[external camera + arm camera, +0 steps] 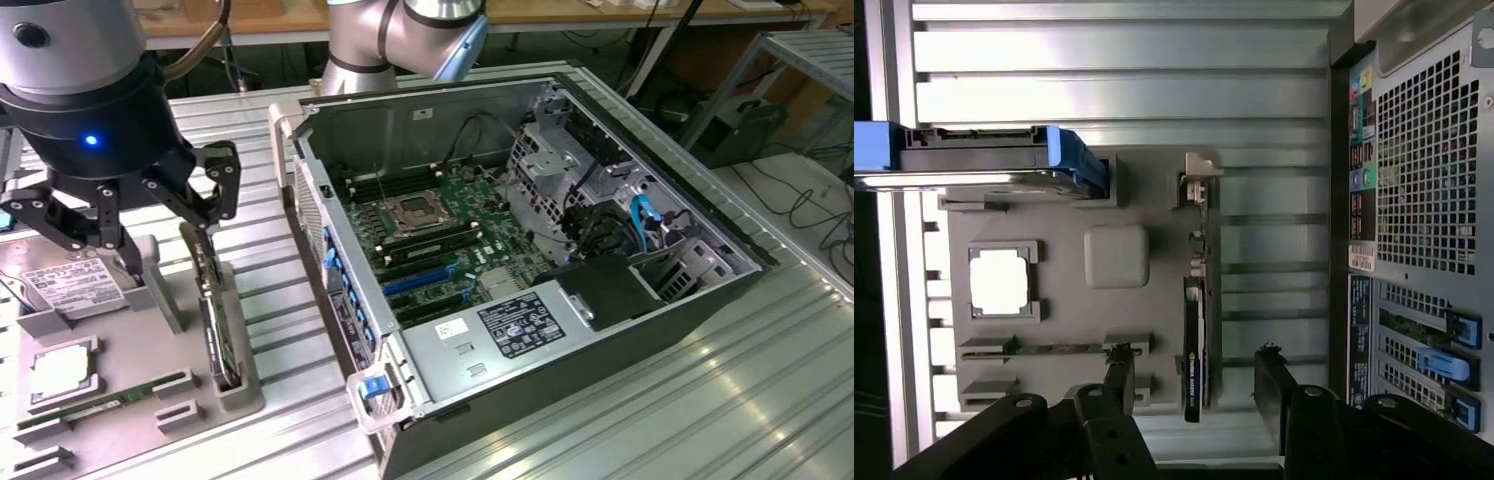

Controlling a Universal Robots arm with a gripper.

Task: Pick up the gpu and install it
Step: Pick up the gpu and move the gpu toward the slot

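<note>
- Exterior view: the gpu (214,310) stands on edge in the grey tray (127,345) on the desk, beside the open case (534,425). The tool (167,245) hovers above, jaws apart, empty.
- Wrist view: the gpu (1194,350) lies edge-on between the spread fingers (1119,375). Treat it as light, stiff and fragile; pinch its flat faces near the top edge.

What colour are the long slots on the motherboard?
Most of the slots are black, one is blue; the exterior view shows them best.
</note>
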